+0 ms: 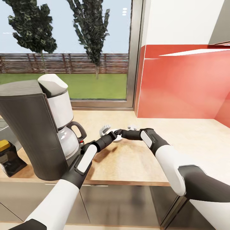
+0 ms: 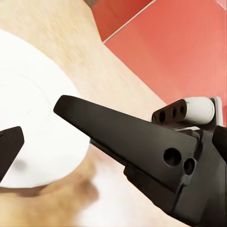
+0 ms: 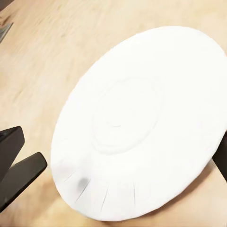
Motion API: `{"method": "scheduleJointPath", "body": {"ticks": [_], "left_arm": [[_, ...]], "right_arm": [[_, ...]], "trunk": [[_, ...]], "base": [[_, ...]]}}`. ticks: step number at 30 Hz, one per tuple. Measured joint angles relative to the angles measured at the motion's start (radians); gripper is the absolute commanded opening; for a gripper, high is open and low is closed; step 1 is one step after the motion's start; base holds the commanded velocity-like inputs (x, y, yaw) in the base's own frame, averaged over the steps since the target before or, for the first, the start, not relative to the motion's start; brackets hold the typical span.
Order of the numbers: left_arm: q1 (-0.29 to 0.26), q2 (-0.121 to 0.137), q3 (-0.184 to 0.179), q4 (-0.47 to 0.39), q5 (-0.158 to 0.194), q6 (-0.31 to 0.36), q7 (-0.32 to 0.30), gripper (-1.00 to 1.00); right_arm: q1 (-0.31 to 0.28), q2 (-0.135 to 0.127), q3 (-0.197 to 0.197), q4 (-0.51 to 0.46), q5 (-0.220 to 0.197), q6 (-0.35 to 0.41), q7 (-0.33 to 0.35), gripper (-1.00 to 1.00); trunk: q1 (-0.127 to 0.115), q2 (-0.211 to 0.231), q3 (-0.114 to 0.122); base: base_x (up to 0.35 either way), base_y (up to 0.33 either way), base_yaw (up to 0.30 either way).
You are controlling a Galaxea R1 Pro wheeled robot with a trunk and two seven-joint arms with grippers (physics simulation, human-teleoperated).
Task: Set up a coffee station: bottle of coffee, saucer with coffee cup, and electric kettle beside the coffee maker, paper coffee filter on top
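Observation:
The white saucer is tilted and raised off the pale countertop, a short way right of the tall grey coffee maker, and both grippers meet over it. My left gripper is open, and in its wrist view its dark fingers hover over the saucer. My right gripper is open too, with one finger on each side of the saucer. I cannot tell whether either gripper touches the rim. The bottle of coffee, with its yellow lid, stands left of the coffee maker.
A window with a sill runs behind the counter, and a red splashback closes the back right. Bare worktop stretches right of the saucer. The counter's front edge is close below my arms.

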Motion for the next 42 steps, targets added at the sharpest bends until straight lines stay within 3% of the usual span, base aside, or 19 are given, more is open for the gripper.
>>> {"method": "scheduleJointPath", "body": {"ticks": [20,21,22,42], "left_arm": [[-0.001,0.0,0.0,-0.001,-0.001,0.0,0.0,1.0],[-0.001,0.0,0.0,-0.001,-0.001,0.0,0.0,1.0],[-0.001,0.0,0.0,-0.002,-0.001,0.0,0.0,1.0],[0.0,0.0,0.0,-0.001,0.0,0.0,0.0,1.0]], "right_arm": [[0.0,-0.001,0.001,-0.001,-0.004,0.002,0.0,1.0],[0.0,-0.001,0.001,-0.001,-0.005,0.003,0.0,-1.0],[0.0,-0.001,0.005,0.0,0.01,0.003,-0.002,-1.0],[0.0,-0.003,-0.001,-0.002,0.002,0.004,0.0,-1.0]], "trunk": [[0.0,0.0,0.0],[0.0,0.0,0.0],[0.0,0.0,0.0],[0.0,0.0,0.0]], "base": [[0.0,0.0,0.0],[0.0,0.0,0.0],[0.0,0.0,0.0],[0.0,0.0,0.0]]}}
